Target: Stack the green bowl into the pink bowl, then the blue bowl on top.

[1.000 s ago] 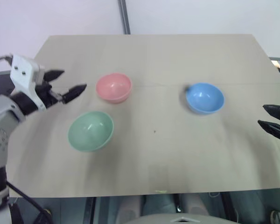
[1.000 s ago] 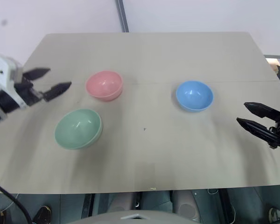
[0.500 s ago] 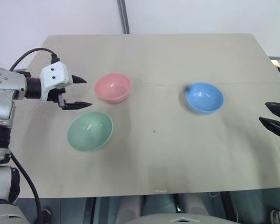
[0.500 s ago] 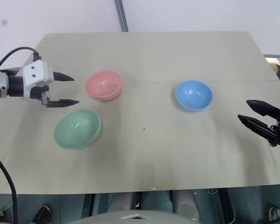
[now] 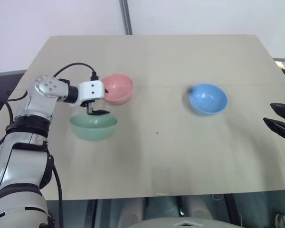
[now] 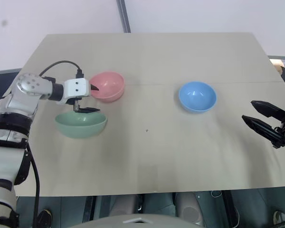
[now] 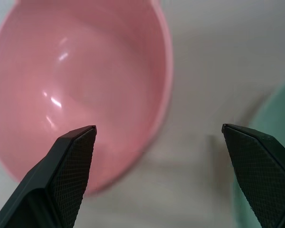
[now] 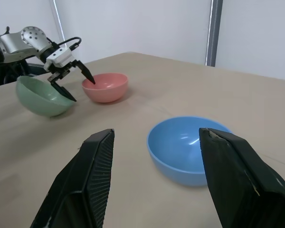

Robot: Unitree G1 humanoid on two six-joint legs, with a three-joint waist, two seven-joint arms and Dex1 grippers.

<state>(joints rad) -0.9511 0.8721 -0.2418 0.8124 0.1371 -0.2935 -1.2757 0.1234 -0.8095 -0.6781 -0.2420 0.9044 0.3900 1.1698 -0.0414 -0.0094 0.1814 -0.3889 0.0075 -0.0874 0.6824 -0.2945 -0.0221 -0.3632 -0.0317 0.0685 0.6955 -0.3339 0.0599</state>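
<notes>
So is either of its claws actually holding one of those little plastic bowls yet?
No. The left gripper hangs open between the pale pink plastic bowl and the mint-green plastic bowl, gripping neither. The right gripper is open and empty.

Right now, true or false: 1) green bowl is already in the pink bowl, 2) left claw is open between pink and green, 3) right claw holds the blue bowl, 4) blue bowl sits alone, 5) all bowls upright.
1) False: the green bowl sits on the table beside the pink bowl.
2) True: the left claw is open there.
3) False: the right claw is open and apart from the blue bowl.
4) True.
5) False: the green bowl is tilted.
</notes>
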